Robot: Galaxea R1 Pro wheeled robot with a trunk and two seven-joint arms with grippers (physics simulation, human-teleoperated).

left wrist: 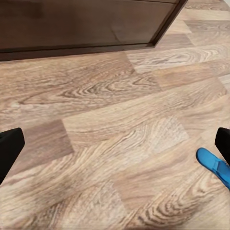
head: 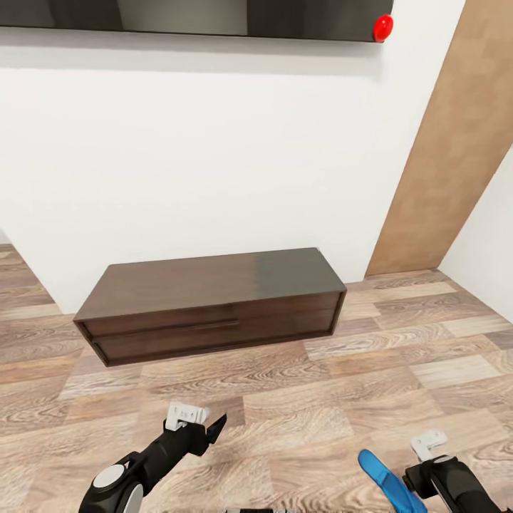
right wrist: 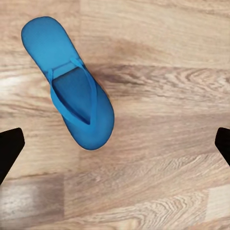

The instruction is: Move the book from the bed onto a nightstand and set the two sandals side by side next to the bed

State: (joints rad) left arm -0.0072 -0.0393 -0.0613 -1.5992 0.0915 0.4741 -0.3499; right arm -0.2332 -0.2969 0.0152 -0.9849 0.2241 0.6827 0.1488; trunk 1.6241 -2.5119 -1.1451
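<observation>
Bright blue, one sandal (right wrist: 69,84) is seen flat on the wood-plank floor (head: 299,399), sole down and straps up, its long axis lying obliquely across the planks. It sits just beside the right gripper (right wrist: 115,143), whose fingers are spread wide. The left gripper (left wrist: 115,148) is also open. A long dark drawer cabinet (head: 214,303) probably stands against the white wall (head: 178,142).

White wall (head: 178,142); low dark wood drawer cabinet (head: 214,303) against it. Wood-plank floor (head: 320,399). Tan wood panel (head: 449,142) at right.
</observation>
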